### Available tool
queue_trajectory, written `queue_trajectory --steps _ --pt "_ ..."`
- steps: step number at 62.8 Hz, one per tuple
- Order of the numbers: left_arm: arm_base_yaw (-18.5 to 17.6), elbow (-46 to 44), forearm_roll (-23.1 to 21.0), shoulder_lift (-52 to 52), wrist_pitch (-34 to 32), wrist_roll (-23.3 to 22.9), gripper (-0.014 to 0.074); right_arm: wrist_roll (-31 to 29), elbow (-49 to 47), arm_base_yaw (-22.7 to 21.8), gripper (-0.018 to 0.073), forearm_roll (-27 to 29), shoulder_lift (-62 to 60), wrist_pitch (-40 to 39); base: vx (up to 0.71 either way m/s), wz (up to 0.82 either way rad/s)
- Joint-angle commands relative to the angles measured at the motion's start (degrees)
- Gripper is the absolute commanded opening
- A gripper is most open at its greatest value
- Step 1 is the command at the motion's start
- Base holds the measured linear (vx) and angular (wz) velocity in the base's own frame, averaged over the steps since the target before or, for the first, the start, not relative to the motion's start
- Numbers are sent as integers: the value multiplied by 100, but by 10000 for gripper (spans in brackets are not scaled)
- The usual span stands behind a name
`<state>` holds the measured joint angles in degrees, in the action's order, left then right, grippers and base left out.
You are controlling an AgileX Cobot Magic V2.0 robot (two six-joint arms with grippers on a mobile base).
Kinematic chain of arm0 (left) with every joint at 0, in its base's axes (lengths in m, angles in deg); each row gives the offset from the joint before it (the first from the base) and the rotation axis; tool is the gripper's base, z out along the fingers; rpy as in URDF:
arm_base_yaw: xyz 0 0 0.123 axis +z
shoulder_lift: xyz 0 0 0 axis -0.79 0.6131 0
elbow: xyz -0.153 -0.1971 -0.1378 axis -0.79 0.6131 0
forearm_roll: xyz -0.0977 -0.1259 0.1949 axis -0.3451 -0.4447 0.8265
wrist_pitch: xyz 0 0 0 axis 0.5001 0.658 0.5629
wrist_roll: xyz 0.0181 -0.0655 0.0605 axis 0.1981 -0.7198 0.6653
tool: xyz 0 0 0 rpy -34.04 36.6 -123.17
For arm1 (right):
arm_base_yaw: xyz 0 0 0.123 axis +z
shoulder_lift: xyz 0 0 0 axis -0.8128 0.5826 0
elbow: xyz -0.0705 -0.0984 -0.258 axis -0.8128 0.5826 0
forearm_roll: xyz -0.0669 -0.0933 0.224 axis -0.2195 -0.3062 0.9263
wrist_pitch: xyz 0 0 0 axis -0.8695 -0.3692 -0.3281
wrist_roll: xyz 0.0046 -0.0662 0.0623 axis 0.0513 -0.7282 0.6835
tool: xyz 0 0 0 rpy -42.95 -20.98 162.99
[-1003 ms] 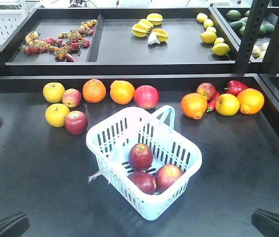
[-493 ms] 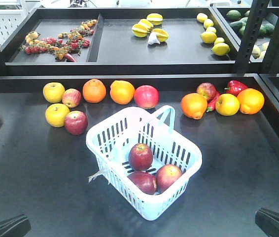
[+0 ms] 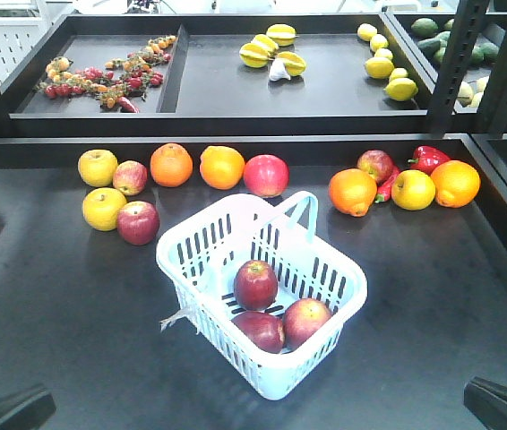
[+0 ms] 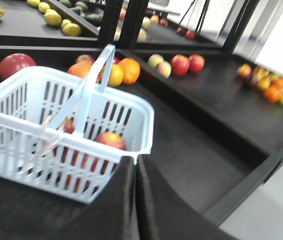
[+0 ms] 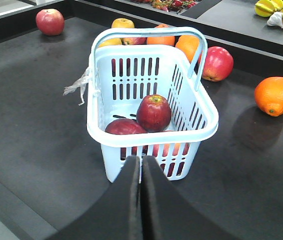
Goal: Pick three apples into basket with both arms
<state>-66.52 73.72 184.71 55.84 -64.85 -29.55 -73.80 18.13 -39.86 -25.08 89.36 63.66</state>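
1. Dark red skins fill the basket [image 3: 262, 291] — three apples lie inside it: one toward the middle [image 3: 255, 284], one at the near side [image 3: 260, 331] and one with a yellow-orange blush [image 3: 306, 322] just beside that one. The two near apples touch.
2. The basket stands upright on the black bench [image 3: 65, 305], near its middle, one hoop handle raised, a clear plastic scrap [image 3: 176, 316] hanging from its rim.
3. The left gripper [image 4: 135, 197] has its two fingers pressed together with nothing between them; it sits low and well clear of the basket's wall.
4. The right gripper [image 5: 141, 197] is likewise closed on nothing, in front of the basket's near end.
5. In the front view both arms show only as dark tips at the bottom corners, well apart from the basket.
6. Judged from this — the count asked for is met, so the picking looks done; at most the arms have to park.
7. Other red apples, yellow apples and oranges [image 3: 171, 165] lie along the back of the bench, untouched.
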Motion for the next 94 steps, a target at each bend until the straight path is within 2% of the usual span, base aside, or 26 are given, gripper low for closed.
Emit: queue_trajectory --steps 1,6,10,14,17,18,25,31,34,36,39,43,54,66,76,81,94 --pt "13 -139 -1095 42 157 -25 -7 -2 -153 12 -1 92 38 -340 0 0" --pt "13 -126 -1805 42 290 160 -7 -2 -153 12 -1 92 38 -340 0 0" --pt "13 -5 -2451 42 427 843 -7 -2 -153 12 -1 92 38 -340 0 0" --pt "13 196 -3351 42 702 1902 -7 -2 -153 12 -1 92 38 -340 0 0" --pt "13 414 -4197 42 904 2914 -7 -2 -153 12 -1 92 38 -340 0 0" --pt "13 517 -4589 42 985 3370 -7 -2 -153 12 -1 92 38 -340 0 0" --pt "4 947 -6903 42 1481 5767 -7 -2 -153 12 -1 92 38 -340 0 0" --pt "4 1070 -8731 35 2276 7374 -7 -2 -153 12 -1 92 38 -340 0 0" --pt "4 1070 -9274 35 2758 8110 -7 -2 -153 12 -1 92 38 -340 0 0" --pt "4 1070 -9446 35 3007 8605 -7 -2 -153 12 -1 92 38 -340 0 0" --pt "4 1125 -9477 35 3197 9223 -7 -2 -153 12 -1 92 38 -340 0 0" --pt "4 1166 -9519 27 3323 9675 -7 -2 -153 12 -1 92 38 -340 0 0" --pt "229 1166 -9467 -782 2894 9749 -7 -2 -153 12 -1 92 38 -340 0 0" --pt "1174 1166 -9473 -2089 3097 9923 -7 -2 -153 12 -1 92 38 -340 0 0" --pt "1836 1166 -9473 -2079 3105 10001 -7 -2 -153 12 -1 92 38 -322 0 0" --pt "1943 1166 -9473 -2079 3018 10001 -7 -2 -153 12 -1 92 38 -317 0 0" --pt "1955 1166 -9473 -2079 2847 10001 -7 -2 -153 12 -1 92 38 -317 0 0"
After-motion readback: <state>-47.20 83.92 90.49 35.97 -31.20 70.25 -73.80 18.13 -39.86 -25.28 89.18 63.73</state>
